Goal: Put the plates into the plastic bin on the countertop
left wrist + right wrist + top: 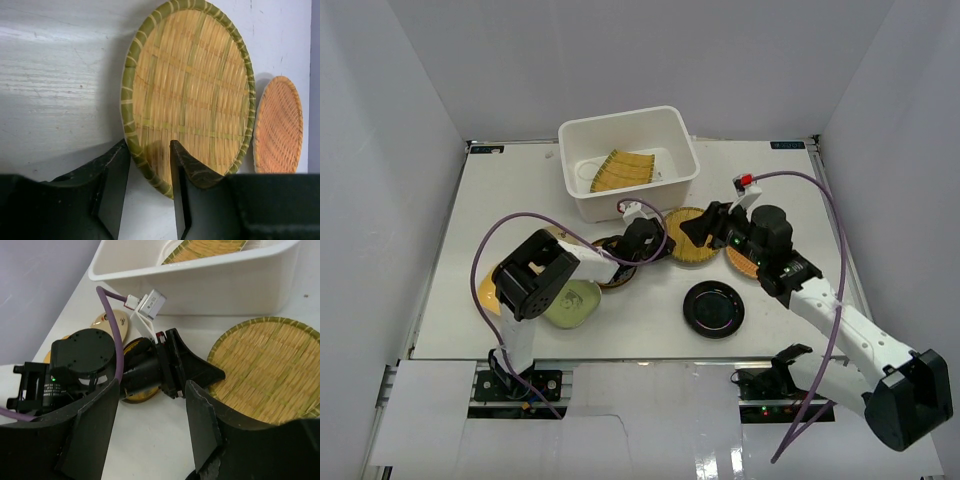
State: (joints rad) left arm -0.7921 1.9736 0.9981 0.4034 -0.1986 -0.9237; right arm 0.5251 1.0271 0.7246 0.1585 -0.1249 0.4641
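Note:
A round woven bamboo plate (688, 254) with a green rim lies on the white countertop (630, 330) in front of the white plastic bin (582, 203). My left gripper (664, 240) is open, with its fingers on either side of that plate's near rim (150, 172), one above the weave and one outside. My right gripper (706, 226) is open and empty, hovering over the plate's right side. A bamboo tray (623, 170) lies inside the bin. An orange woven plate (277, 130) lies just right of the bamboo plate. A black plate (713, 308) lies near the front.
A pale green dish (572, 303), a gold patterned dish (135, 395) under my left arm and beige dishes (112, 322) lie at the left. The two wrists are close together over the bamboo plate. Grey walls enclose the table.

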